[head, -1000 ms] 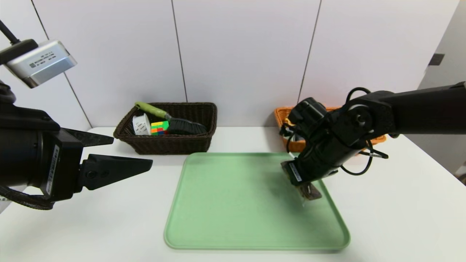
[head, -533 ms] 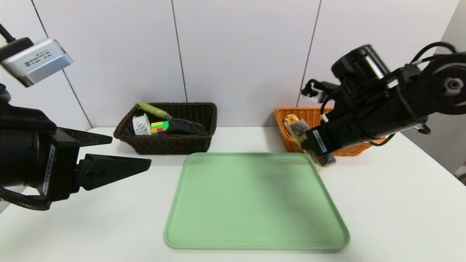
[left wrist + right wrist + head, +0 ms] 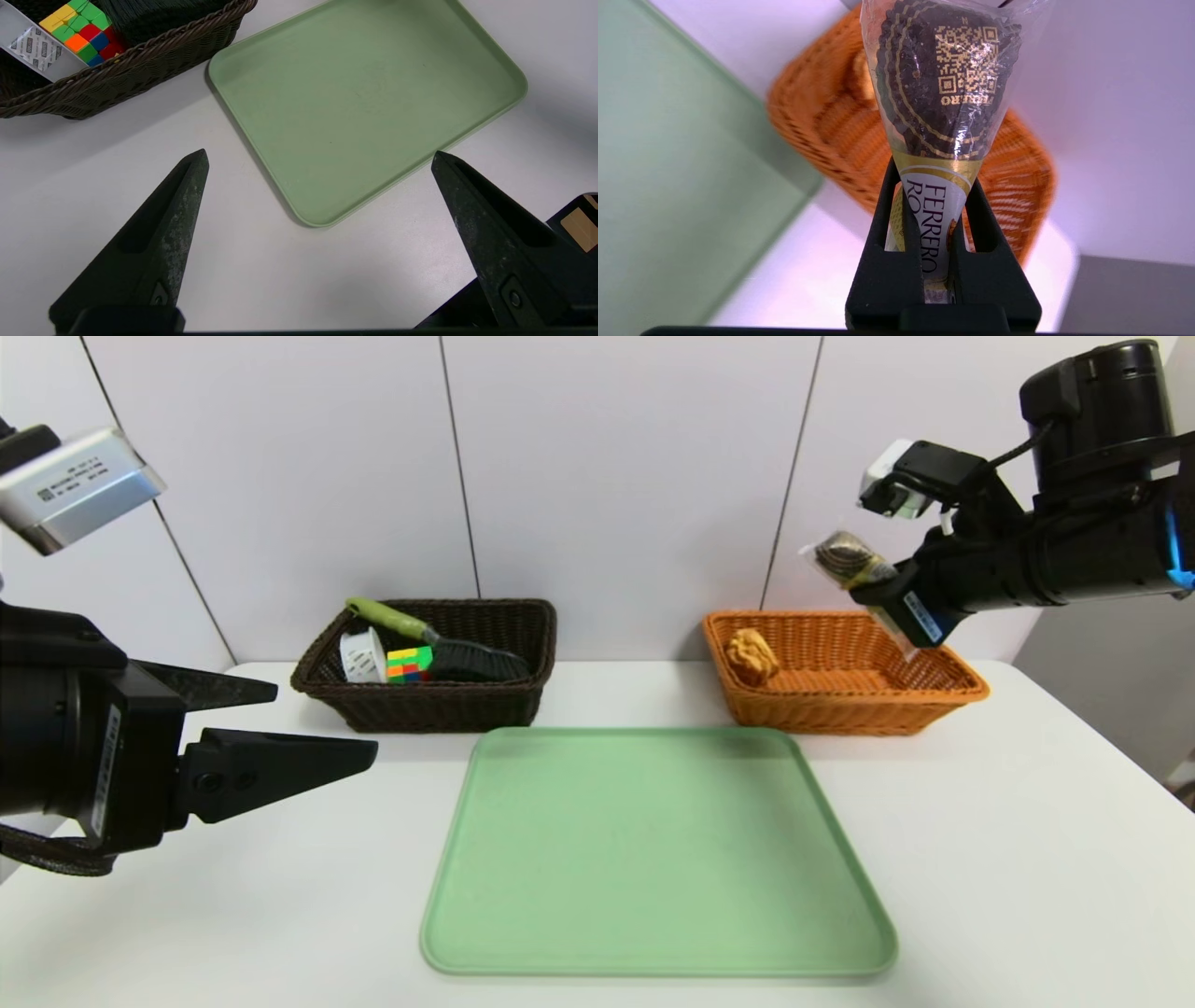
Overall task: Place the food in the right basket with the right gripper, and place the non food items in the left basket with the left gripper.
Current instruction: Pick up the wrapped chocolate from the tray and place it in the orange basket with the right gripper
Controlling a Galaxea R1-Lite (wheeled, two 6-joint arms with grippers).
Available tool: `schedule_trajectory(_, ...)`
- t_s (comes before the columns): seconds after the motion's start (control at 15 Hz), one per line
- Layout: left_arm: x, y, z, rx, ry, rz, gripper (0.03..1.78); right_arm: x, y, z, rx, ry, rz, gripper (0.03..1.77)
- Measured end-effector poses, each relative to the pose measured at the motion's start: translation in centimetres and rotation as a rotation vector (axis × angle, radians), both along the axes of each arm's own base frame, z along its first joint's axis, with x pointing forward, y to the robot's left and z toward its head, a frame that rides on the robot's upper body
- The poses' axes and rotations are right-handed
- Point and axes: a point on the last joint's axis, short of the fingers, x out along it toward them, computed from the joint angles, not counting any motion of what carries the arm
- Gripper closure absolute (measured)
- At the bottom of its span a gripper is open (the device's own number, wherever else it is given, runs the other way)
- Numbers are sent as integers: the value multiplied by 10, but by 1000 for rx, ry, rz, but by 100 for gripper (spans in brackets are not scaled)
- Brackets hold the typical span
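One snack (image 3: 945, 88) is in your right gripper (image 3: 873, 581), whose fingers are clamped on its wrapper at the upper right of the head frame, above the right basket (image 3: 934, 705). One bun (image 3: 752, 656) lies in that basket's left end. Your left gripper (image 3: 322, 723) hangs at the left edge, fingers spread wide, holding nothing. The left basket (image 3: 439, 709), upper left of centre, holds three items: one spool (image 3: 362, 656), one puzzle cube (image 3: 409, 665), one brush (image 3: 439, 639). One green tray (image 3: 653, 859) sits between, bare.
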Motion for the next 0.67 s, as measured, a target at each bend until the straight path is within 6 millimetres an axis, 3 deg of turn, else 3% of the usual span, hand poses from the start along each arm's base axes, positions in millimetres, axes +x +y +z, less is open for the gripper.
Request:
schedule_trajectory(0.33, -1, 1, 1, -3, -4, 2, 12, 41, -29, -29, -314, -70, 59, 161)
schedule_trajectory(0.67, -2, 2, 1, -4, -5, 3, 12, 92, -34, -78, -396, -109, 50, 161)
